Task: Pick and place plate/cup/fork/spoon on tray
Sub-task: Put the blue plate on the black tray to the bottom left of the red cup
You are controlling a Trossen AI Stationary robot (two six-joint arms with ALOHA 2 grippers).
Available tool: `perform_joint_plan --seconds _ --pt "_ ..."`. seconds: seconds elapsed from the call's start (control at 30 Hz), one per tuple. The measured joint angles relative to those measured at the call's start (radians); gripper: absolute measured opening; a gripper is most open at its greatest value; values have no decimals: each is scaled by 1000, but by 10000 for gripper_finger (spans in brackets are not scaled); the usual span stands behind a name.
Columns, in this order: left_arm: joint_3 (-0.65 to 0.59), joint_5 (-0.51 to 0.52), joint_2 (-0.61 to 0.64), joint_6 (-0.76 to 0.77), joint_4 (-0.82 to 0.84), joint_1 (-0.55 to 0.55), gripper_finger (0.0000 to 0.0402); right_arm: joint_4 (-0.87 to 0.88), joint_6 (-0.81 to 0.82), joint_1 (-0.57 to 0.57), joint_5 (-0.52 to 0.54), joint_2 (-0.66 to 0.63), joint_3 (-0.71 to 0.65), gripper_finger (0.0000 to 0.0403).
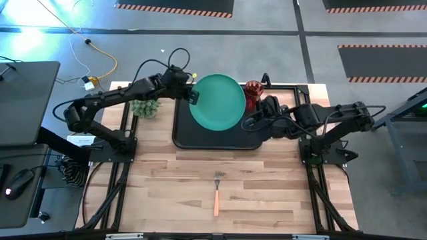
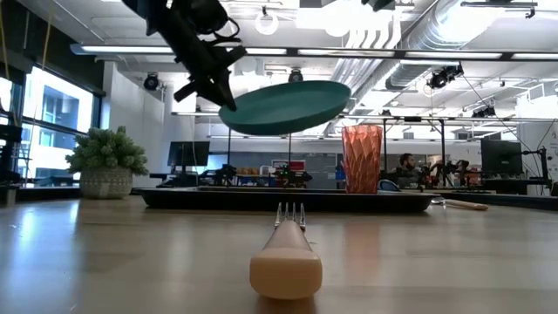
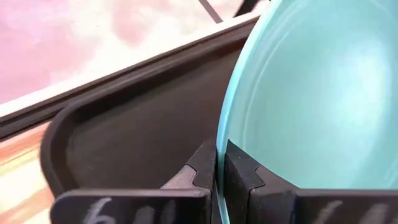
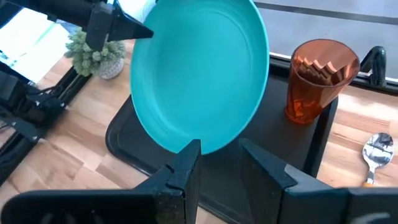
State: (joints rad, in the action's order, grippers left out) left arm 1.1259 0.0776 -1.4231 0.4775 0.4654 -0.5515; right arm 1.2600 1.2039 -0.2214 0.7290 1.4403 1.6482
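Note:
The turquoise plate [image 1: 217, 101] hangs above the black tray [image 1: 200, 137], held at its left rim by my left gripper [image 1: 193, 95], which is shut on it. The dark-red cup [image 1: 253, 90] stands upright on the tray's far right corner. My right gripper [image 4: 219, 167] is open and empty over the tray, by the plate's near right rim. The fork [image 1: 217, 190] lies flat on the table near the front edge, tines toward the tray. The spoon [image 4: 376, 152] lies on the table right of the tray. My left gripper pinches the plate's rim [image 3: 219, 140] between its two fingers, one on the upper face and one on the underside. The fingers come from the table's left, slanting down. The plate is lifted clear of the tray [image 2: 218, 199], nearly level, its right side a little higher [image 2: 286, 106].
A small potted plant [image 1: 145, 107] stands on the table just left of the tray, under my left arm. Bare wooden table lies between the tray and the fork.

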Motion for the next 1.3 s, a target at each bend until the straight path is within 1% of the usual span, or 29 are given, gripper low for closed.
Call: perform_joint_plan --seconds 0.17,0.27,0.33,0.57,0.77,0.93,1.13,1.3 --pt "0 0 -5 1 0 -41 6 0 -58 34 -4 0 0 99" --pt "0 -25 -24 14 5 -52 7 1 -108 68 -13 0 0 99" --pt "0 -41 -45 19 -2 -51 7 1 -151 97 -39 0 0 99" --pt "0 -42 -142 46 -1 -51 7 1 -290 213 -170 0 0 99" --pt "0 -47 -219 60 1 -51 7 0 -373 284 -231 0 0 99" --pt "0 -97 -280 76 -23 -50 7 0 -415 318 -244 0 0 99" --pt "0 -125 -346 97 -21 -50 7 0 -430 346 -271 0 0 99" --pt "0 -154 -370 112 -23 -50 7 0 -453 353 -274 0 0 99"
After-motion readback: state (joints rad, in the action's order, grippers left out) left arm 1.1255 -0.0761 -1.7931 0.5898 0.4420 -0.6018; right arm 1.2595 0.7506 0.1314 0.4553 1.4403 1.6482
